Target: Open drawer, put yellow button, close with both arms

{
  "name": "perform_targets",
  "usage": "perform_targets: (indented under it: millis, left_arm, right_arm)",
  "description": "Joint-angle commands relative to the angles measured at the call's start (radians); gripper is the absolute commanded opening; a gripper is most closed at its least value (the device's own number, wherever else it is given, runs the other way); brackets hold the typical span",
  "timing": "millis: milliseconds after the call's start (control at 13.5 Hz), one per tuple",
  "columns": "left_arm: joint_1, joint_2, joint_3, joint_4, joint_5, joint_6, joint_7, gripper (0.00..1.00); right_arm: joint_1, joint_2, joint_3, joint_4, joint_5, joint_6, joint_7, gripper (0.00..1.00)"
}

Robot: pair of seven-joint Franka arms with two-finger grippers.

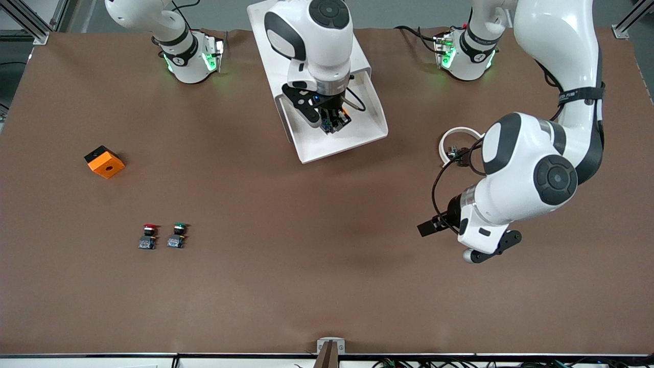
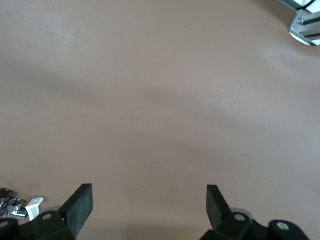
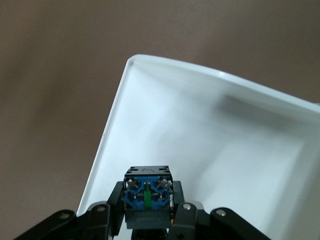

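The drawer (image 1: 352, 142) is a shallow white tray, pulled out of the white cabinet (image 1: 264, 36) toward the front camera. My right gripper (image 1: 332, 124) hangs over the tray and is shut on the yellow button (image 1: 329, 122). In the right wrist view the button's blue base block (image 3: 148, 192) sits between the fingers of the right gripper (image 3: 148, 202), above the drawer's white floor (image 3: 200, 130). Its cap is mostly hidden. My left gripper (image 1: 434, 226) is open and empty over bare table toward the left arm's end. It also shows in the left wrist view (image 2: 148, 205).
A red-capped button (image 1: 148, 236) and a green-capped button (image 1: 178, 235) stand side by side toward the right arm's end, nearer the front camera. An orange block (image 1: 104, 161) lies farther back from them. A white ring (image 1: 457, 143) lies beside the left arm.
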Motion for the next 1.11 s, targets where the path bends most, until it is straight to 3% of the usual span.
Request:
perform_targets:
  millis: [0,370,444,519,889,1037]
  left_arm:
    - [-0.053,-0.035,-0.002,-0.077,0.100,0.046,0.016,1.00]
    - [-0.098,-0.189,-0.014,-0.336,0.118,0.272,0.012,1.00]
    - [-0.101,-0.200,-0.015,-0.351,0.118,0.273,0.013,1.00]
    - [-0.107,-0.202,-0.022,-0.358,0.118,0.275,0.013,1.00]
    - [-0.136,-0.204,-0.029,-0.362,0.118,0.278,-0.001,1.00]
    - [-0.150,-0.201,-0.029,-0.370,0.119,0.281,-0.002,1.00]
  right_arm:
    - [0.022,0.026,-0.012,0.046,-0.006,-0.014,0.025,0.00]
    - [0.036,0.026,-0.012,0.046,-0.002,-0.014,0.079,0.00]
    - [0.034,0.026,-0.012,0.046,-0.002,-0.016,0.078,0.62]
    - [0.037,0.026,-0.012,0.046,-0.012,-0.017,0.073,1.00]
    - [0.019,0.012,-0.018,0.052,-0.001,-0.043,-0.074,1.00]
    - [-0.019,0.011,-0.018,0.129,-0.001,-0.146,-0.184,1.00]
